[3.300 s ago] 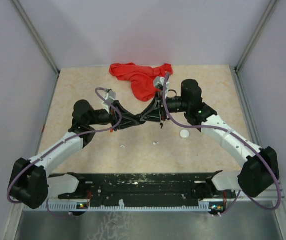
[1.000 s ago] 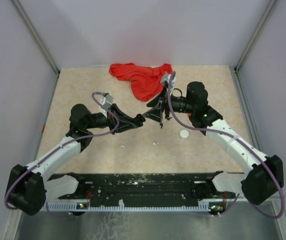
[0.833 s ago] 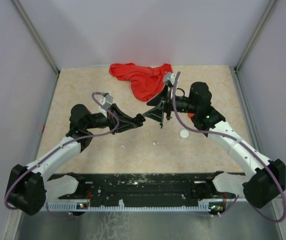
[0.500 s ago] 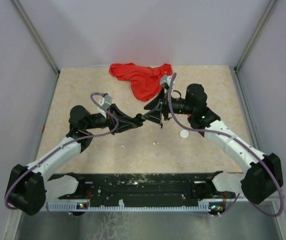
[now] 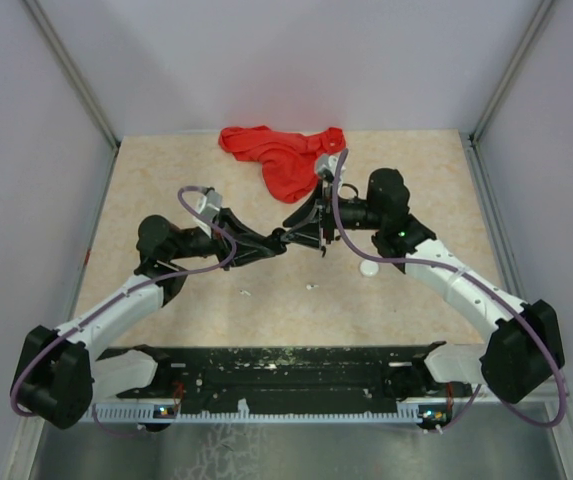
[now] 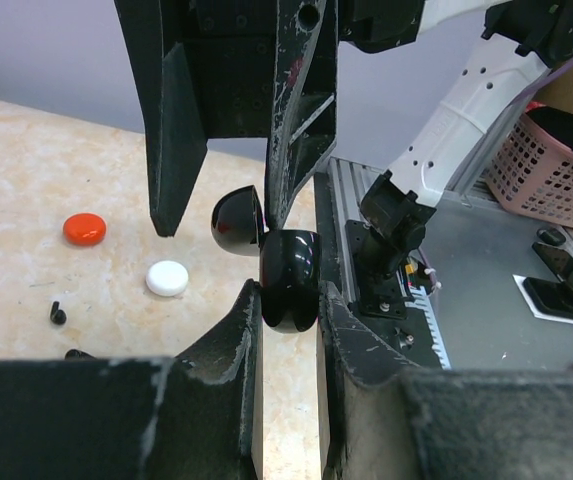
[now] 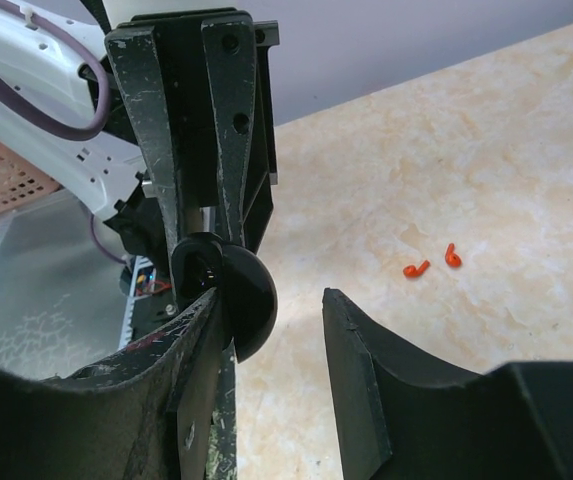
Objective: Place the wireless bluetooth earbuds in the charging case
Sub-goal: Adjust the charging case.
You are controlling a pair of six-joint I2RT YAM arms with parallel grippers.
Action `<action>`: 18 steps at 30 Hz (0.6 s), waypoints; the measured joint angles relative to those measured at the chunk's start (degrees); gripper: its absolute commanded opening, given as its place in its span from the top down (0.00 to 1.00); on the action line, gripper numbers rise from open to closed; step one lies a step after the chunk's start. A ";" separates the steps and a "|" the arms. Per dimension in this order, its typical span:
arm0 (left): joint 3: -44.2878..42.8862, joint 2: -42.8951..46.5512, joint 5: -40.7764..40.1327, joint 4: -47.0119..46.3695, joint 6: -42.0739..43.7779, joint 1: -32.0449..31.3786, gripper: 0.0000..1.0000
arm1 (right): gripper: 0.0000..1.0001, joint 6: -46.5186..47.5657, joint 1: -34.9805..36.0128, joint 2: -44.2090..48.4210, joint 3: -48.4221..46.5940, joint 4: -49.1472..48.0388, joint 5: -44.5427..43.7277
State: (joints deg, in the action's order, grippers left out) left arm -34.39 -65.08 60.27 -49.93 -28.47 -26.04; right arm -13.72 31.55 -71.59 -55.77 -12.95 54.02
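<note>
My left gripper (image 6: 288, 300) is shut on a round black charging case (image 6: 288, 280) and holds it above the table. The case's lid (image 6: 237, 221) stands hinged open. My right gripper (image 7: 276, 330) is open. The lid (image 7: 249, 295) lies between its two fingers, and one finger (image 7: 198, 345) rests against the case by the lid. Both grippers meet mid-table in the top view (image 5: 288, 235). Two red earbuds (image 7: 416, 268) lie on the table. Tiny black earbuds (image 6: 57, 315) and small white earbuds (image 5: 244, 292) also lie on the table.
A red round case (image 6: 84, 229) and a white round case (image 6: 167, 278) sit on the table; the white case (image 5: 369, 267) lies under my right arm. A red cloth (image 5: 281, 155) lies at the back centre. The rail (image 5: 286, 365) runs along the near edge.
The two grippers stood slightly apart a second ago. My right gripper has moved left, back onto the case held by the left gripper. The left arm has barely moved.
</note>
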 measured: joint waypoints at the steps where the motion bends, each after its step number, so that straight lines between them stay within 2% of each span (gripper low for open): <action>1: 0.00 0.00 0.02 -0.17 -0.09 0.00 0.99 | 0.57 0.00 0.13 -0.15 0.00 -0.09 0.20; 4: 0.09 -0.02 0.13 -0.74 -0.37 0.00 0.99 | 0.59 0.00 0.48 -0.46 0.00 -0.63 0.79; 12: 0.22 -0.28 0.79 -1.40 -1.22 0.00 0.96 | 0.81 -0.04 0.72 -0.94 0.00 -1.64 2.69; 15: 0.31 -0.28 1.09 -1.22 -1.22 0.00 0.90 | 0.87 0.63 0.72 -0.96 -0.17 -0.83 3.10; 18: 0.31 -0.28 1.40 -0.55 -1.01 0.00 0.77 | 0.89 2.60 0.72 -0.96 -0.92 1.99 3.08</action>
State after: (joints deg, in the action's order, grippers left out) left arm -34.09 -65.36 61.67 -50.48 -29.47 -26.04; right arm -11.11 32.27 -72.55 -56.69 -10.96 57.10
